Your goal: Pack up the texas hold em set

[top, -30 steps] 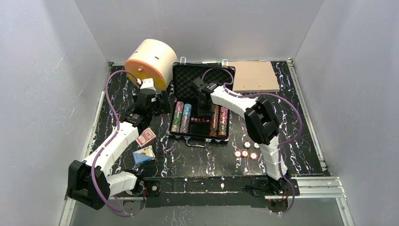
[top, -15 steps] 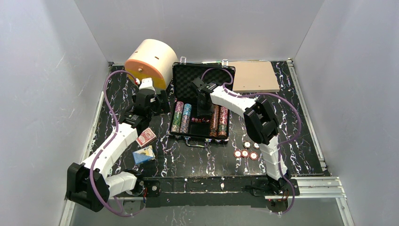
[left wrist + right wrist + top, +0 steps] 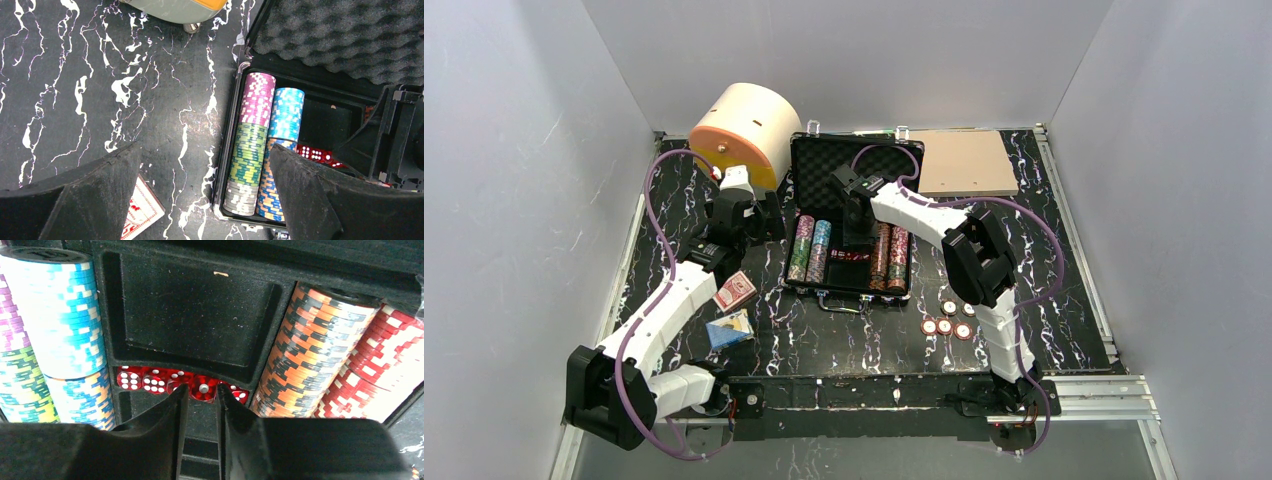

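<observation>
barely anything moved since a second back: your left arm drifted a hair away from the briefcase (image 3: 824, 160), and the right arm stayed put inside it.

progress: chips (image 3: 65, 315) filled the rows on both sides of the case and red dice (image 3: 155, 380) sat in the middle slot. the card tray (image 3: 195, 310) behind the dice was bare. the red deck (image 3: 734, 291) and blue deck (image 3: 729, 330) lay left of the case, the round buttons (image 3: 946, 322) off its front right corner, and the lid was up.

left gripper (image 3: 202, 155) hung spread wide and empty, left of the case. right gripper (image 3: 201, 392) had its jaws a slit apart over the dice. you couldn't tell if they pinched one, and its fingers hid the slot's front.
</observation>
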Tool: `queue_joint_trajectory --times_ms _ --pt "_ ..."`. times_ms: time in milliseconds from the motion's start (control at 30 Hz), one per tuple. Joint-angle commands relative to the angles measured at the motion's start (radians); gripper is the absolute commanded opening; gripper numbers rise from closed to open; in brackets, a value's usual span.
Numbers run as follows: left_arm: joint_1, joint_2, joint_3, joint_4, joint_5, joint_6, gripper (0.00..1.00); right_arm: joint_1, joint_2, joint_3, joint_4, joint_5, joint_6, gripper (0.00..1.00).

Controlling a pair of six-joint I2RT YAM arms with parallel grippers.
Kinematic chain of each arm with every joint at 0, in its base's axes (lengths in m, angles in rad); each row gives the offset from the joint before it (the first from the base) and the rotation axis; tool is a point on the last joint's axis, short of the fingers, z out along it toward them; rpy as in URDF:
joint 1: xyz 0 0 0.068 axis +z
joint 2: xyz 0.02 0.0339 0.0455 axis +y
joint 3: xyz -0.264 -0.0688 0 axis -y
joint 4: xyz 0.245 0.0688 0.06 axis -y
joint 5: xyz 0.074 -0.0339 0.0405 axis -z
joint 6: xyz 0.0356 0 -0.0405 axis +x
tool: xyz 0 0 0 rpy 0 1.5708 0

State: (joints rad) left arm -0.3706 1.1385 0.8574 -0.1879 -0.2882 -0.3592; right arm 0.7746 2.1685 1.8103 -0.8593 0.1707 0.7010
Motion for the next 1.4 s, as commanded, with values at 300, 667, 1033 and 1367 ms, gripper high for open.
queue_joint_trajectory --times_ms 300,667,1033,1367 --pt "-0.004 -0.033 -0.008 -0.006 -0.021 0.005 0.98 0.000 -0.095 0.000 0.092 0.012 -0.222 0.48" --pt "-0.004 -0.086 0.002 0.007 -0.048 0.028 0.98 -0.001 -0.134 -0.037 0.124 -0.215 -0.656 0.67" --pt "-0.004 -0.075 0.038 -0.002 -0.061 0.047 0.98 -0.002 -0.070 -0.021 0.098 -0.317 -0.761 0.55" --pt "-0.004 -0.069 0.031 -0.004 -0.047 0.051 0.98 0.000 -0.051 -0.062 0.109 -0.320 -0.781 0.47"
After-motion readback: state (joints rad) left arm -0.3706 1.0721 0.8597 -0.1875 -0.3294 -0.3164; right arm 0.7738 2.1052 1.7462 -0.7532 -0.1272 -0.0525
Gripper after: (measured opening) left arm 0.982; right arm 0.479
